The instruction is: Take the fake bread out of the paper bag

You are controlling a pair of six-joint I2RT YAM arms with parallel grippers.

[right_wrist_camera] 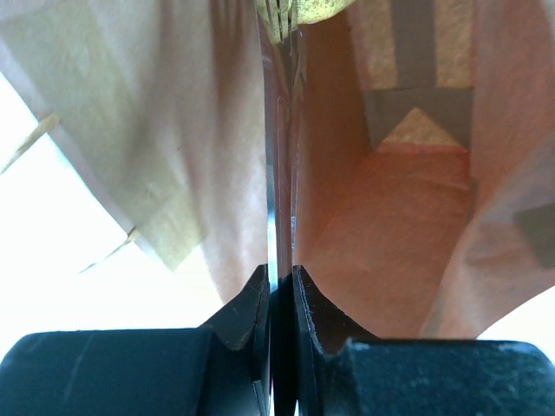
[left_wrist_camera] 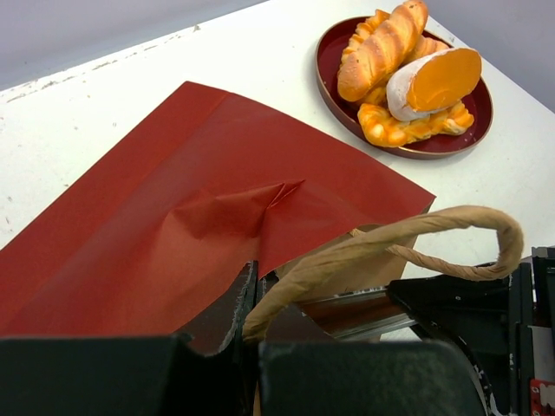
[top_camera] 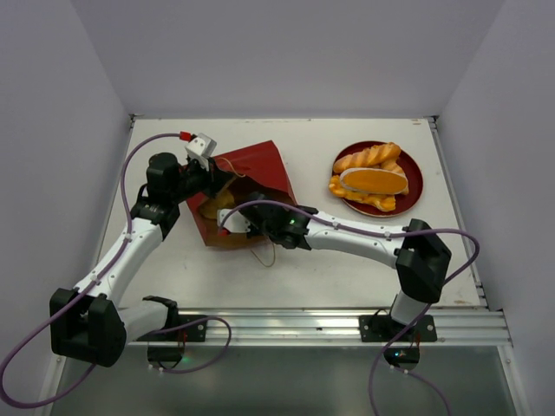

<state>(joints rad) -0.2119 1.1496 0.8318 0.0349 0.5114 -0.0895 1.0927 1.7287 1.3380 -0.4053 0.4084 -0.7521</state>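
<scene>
Paper bag [top_camera: 260,169] is held open in the left half of the surface [top_camera: 329,277]; bread [top_camera: 368,160] is heaped on a plate [top_camera: 416,169] near the far right corner.
My left pincer [left_wrist_camera: 251,325] is clamped on the bag's rim by a handle [left_wrist_camera: 416,230]. My right pincer [right_wrist_camera: 279,52] is deep inside the bag, fingers together. A yellow piece [right_wrist_camera: 321,7] at their tips is cut off, so I cannot tell if it is gripped.

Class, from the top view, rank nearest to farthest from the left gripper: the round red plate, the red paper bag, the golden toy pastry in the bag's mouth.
1. Red paper bag: the left gripper, jaws shut, holds its rim.
2. Golden toy pastry: just inside the bag's mouth, beside the gripper.
3. Round red plate: far off on the right side.
</scene>
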